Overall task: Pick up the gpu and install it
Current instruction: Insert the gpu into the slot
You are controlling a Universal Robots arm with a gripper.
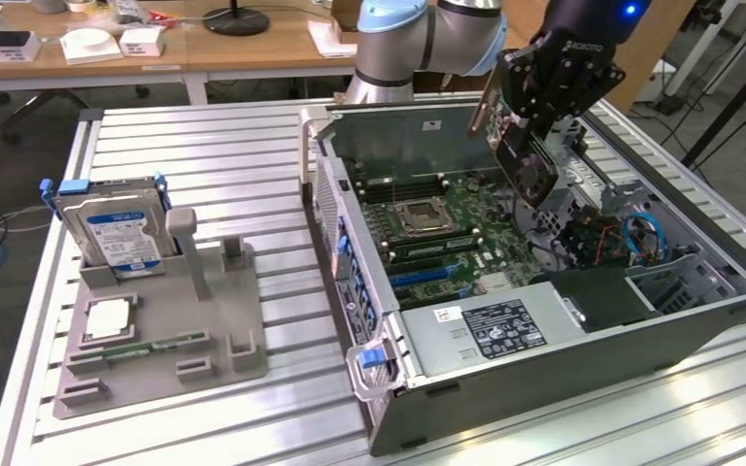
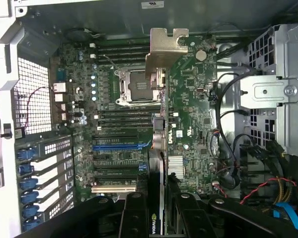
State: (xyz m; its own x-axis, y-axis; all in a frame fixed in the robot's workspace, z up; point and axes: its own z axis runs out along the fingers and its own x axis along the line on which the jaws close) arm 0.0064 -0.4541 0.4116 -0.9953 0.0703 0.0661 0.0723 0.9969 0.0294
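The gpu (image 1: 524, 160), a thin dark card with a pale metal end bracket, hangs on edge over the open computer case (image 1: 581, 383), above the motherboard (image 1: 445, 238). My gripper (image 1: 538, 116) is shut on the card's upper part. In the wrist view the gpu (image 2: 159, 144) runs edge-on away from my gripper (image 2: 159, 210), and its bracket (image 2: 164, 49) reaches out over the CPU socket (image 2: 131, 87). The black fingers (image 2: 134, 213) press the card from both sides. The blue expansion slot (image 2: 119, 147) and the white slot (image 2: 114, 189) lie on the board beside the card's line.
A grey holder (image 1: 218, 320) on the slatted table at the exterior view's left carries a silver hard drive (image 1: 114, 233) with blue rails and a small green memory stick (image 1: 152, 345). A drive cage (image 2: 273, 94) and loose cables (image 1: 639, 243) crowd one side of the case.
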